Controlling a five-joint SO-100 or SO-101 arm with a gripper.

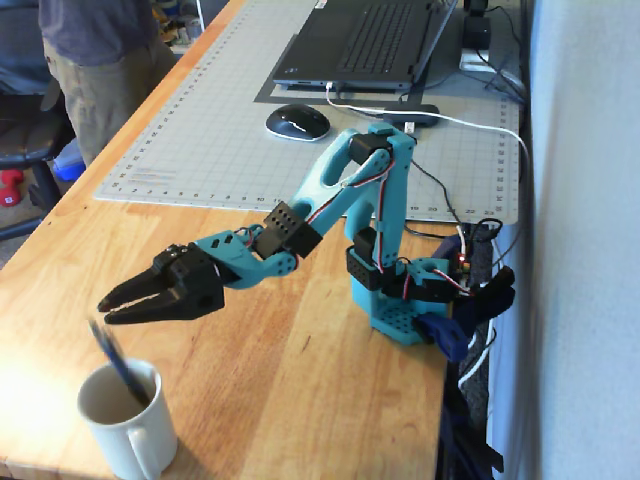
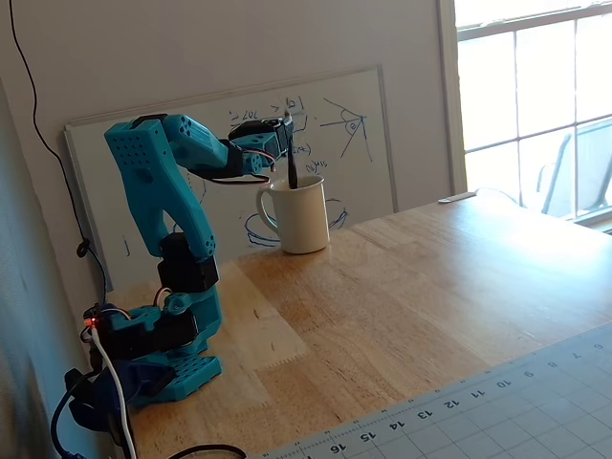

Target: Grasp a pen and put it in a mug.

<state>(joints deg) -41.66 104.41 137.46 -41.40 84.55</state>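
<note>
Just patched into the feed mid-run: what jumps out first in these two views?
The teal arm reaches out over the wooden table, its black gripper hanging just above the cream mug near the front-left corner in a fixed view. The blue pen already stands tilted inside the mug, apart from the fingers. Behind the arm lie a cutting mat, a mouse and a laptop.

The pen (image 1: 118, 362) looks blurred, its lower part hidden inside the mug (image 1: 130, 425).

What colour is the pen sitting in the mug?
Blue; the pen shows best in the fixed view looking down on the mug.
</note>
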